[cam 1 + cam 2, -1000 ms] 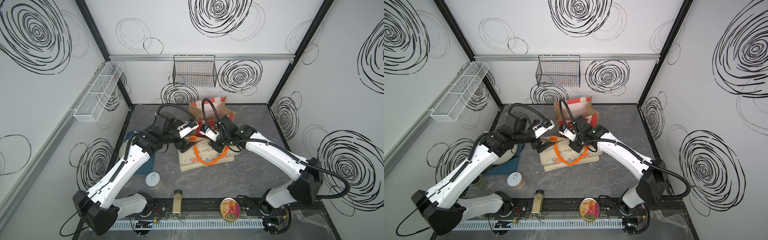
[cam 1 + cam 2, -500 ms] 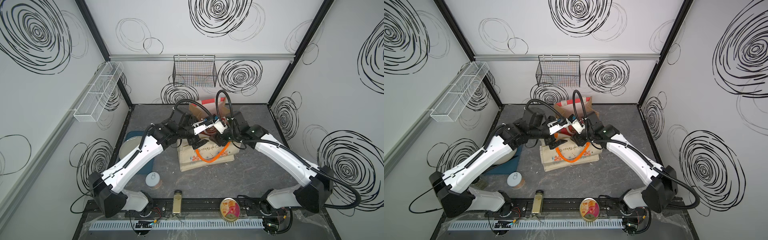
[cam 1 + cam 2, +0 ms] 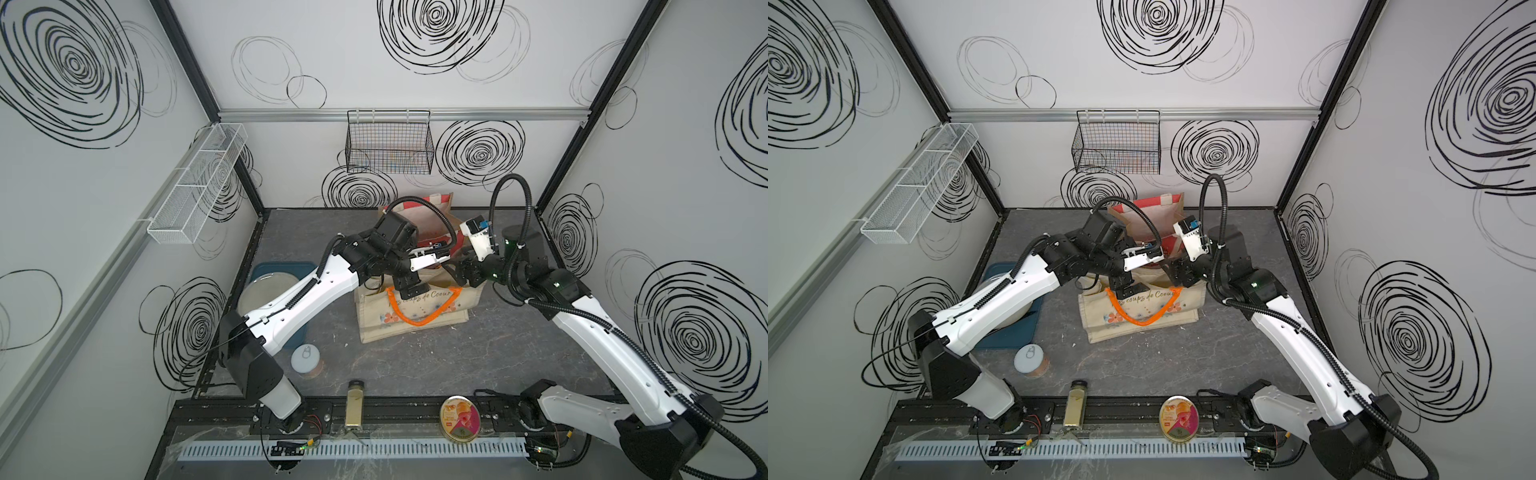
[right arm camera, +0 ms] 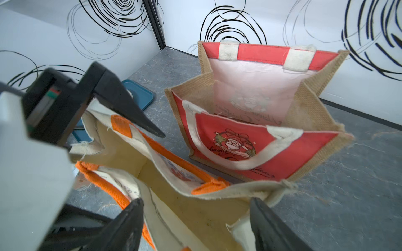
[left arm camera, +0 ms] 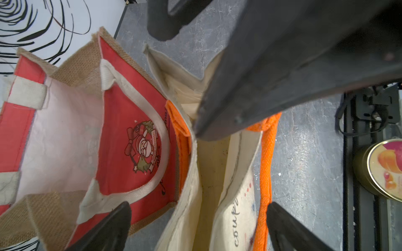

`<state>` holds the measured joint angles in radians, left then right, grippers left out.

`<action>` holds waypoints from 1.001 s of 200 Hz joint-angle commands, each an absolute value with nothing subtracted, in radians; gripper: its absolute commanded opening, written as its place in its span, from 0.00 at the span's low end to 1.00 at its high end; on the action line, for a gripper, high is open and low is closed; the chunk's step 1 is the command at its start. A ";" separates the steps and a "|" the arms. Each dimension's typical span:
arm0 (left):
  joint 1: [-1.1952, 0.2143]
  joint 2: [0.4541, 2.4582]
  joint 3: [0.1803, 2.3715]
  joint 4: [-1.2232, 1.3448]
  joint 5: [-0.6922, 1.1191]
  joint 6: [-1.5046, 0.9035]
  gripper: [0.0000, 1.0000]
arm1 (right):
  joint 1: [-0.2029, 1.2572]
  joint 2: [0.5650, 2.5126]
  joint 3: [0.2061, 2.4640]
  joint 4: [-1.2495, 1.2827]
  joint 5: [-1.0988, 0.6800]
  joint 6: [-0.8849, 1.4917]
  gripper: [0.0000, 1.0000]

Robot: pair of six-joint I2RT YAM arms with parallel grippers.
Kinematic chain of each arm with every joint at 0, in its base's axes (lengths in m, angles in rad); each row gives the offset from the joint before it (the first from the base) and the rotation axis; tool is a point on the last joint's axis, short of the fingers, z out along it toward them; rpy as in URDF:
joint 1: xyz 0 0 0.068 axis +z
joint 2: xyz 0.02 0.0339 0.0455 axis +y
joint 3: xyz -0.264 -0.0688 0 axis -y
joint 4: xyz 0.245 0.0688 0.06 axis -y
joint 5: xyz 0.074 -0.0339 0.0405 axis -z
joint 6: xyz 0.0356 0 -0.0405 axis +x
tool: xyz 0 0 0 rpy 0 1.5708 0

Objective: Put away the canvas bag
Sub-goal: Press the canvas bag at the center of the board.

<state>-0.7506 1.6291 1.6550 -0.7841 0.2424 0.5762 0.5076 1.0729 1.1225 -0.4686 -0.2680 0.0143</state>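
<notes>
The canvas bag (image 3: 415, 316) (image 3: 1142, 311) is cream with orange handles and stands upright mid-table with its mouth open. My left gripper (image 3: 409, 286) (image 5: 199, 205) hangs open over the mouth's left end, its fingers straddling both walls (image 5: 213, 173) without pinching them. My right gripper (image 3: 467, 272) (image 4: 196, 201) is open over the right end of the mouth (image 4: 195, 206), with nothing pinched. A right finger (image 5: 239, 97) fills much of the left wrist view.
A red jute bag (image 3: 432, 214) (image 4: 261, 152) stands open right behind the canvas bag. A blue tray (image 3: 270, 270) with a plate lies at the left. A lidded can (image 3: 305, 360), spice jar (image 3: 355, 403) and round tin (image 3: 460, 417) sit in front. A wire basket (image 3: 388, 145) hangs on the back wall.
My right gripper has gone from shut to open. It has moved back and up, from the bag's front face to over its mouth; my left gripper has moved to the right.
</notes>
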 commanded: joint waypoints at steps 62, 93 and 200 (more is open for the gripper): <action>-0.810 1.762 1.796 -0.904 0.212 0.650 0.99 | 0.364 0.898 1.018 -0.558 -0.291 0.157 0.86; -0.833 1.797 1.810 -0.909 0.173 0.664 1.00 | 0.339 0.888 0.977 -0.544 -0.306 0.163 0.86; -0.804 1.790 1.776 -0.942 0.221 0.715 0.13 | 0.375 0.826 0.833 -0.415 -0.374 0.005 0.70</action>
